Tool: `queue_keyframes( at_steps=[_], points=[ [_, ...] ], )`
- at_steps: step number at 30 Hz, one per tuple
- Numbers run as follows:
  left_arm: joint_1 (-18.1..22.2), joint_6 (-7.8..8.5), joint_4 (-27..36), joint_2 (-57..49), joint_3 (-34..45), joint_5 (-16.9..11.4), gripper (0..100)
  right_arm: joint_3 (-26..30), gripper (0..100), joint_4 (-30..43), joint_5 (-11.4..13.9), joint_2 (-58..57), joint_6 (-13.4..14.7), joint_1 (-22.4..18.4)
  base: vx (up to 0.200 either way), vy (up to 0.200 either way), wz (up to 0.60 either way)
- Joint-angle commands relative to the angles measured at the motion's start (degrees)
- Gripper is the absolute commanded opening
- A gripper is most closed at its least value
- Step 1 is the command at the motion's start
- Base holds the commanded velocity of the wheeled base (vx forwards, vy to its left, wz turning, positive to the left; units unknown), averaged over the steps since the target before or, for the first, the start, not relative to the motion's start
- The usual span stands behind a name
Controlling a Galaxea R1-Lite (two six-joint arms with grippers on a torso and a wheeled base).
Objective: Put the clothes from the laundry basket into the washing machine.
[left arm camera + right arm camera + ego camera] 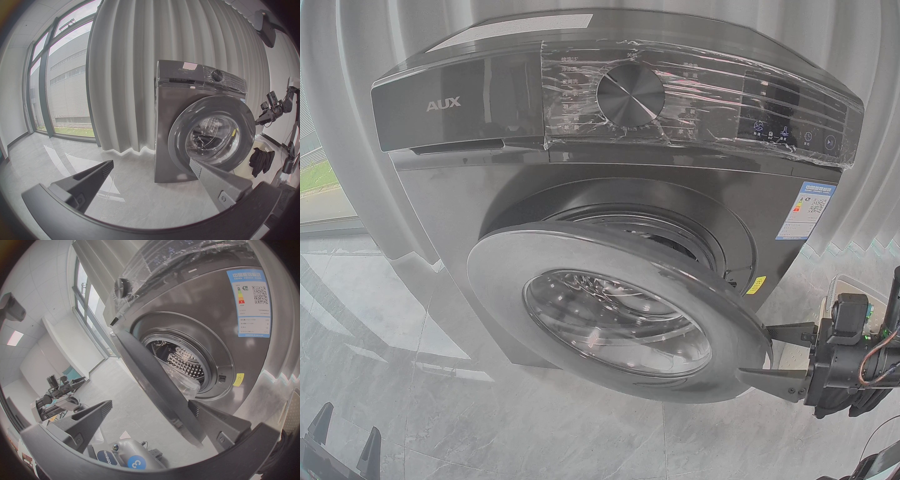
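Door rim (147, 377) between parted right gripper (149, 402) fingers, drum mouth (181, 362) beyond.

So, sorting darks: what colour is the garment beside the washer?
Black; the garment shows best in left wrist view.

Pleated white curtain (125, 78) beside tall window (68, 81), above glossy grey tiled floor (140, 193)

left pincer (350, 420) cut off by bottom edge
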Motion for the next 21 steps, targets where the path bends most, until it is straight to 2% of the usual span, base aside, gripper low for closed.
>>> queue_keyframes(
  at_steps=[1,5,6,7,9,11,12,15,21],
  points=[
    [0.0,-0.03,0.0,-0.8,1.0,0.0,100,1.4,100,-0.2,1.1,-3.1,0.1,-0.1,0.000,0.000,0.00],
    [0.0,-0.03,0.0,-0.8,1.0,0.0,100,0.1,100,-0.3,2.0,-3.3,1.2,-0.3,0.000,0.000,0.00],
    [0.0,-0.03,0.0,-0.8,1.0,0.0,100,-1.9,100,-0.3,2.0,-3.3,3.9,-0.5,0.000,0.000,0.00],
    [0.0,-0.03,0.0,-0.8,1.0,0.0,100,-2.1,100,-0.3,2.0,-3.2,4.3,-0.6,0.000,0.000,0.00],
    [0.0,-0.03,0.0,-0.8,1.0,0.0,100,-4.2,100,-0.4,1.9,-3.2,7.4,-1.1,0.000,0.000,0.00],
    [0.0,-0.03,0.0,-0.8,1.0,0.0,100,-4.5,100,-0.4,1.9,-3.2,7.7,-1.2,0.000,0.000,0.00],
    [0.0,-0.03,0.0,-0.8,1.0,0.0,100,-6.5,100,-0.3,1.8,-2.7,9.5,-2.3,0.000,0.000,0.00],
    [0.0,-0.03,0.0,-0.8,1.0,0.0,100,-7.2,100,-0.3,1.8,-2.0,9.5,-4.6,0.000,0.000,0.00],
    [0.0,-0.03,0.0,-0.8,1.0,-0.1,100,-7.0,100,-0.3,1.8,-1.6,9.6,-5.2,0.000,0.000,0.00]
  ],
)
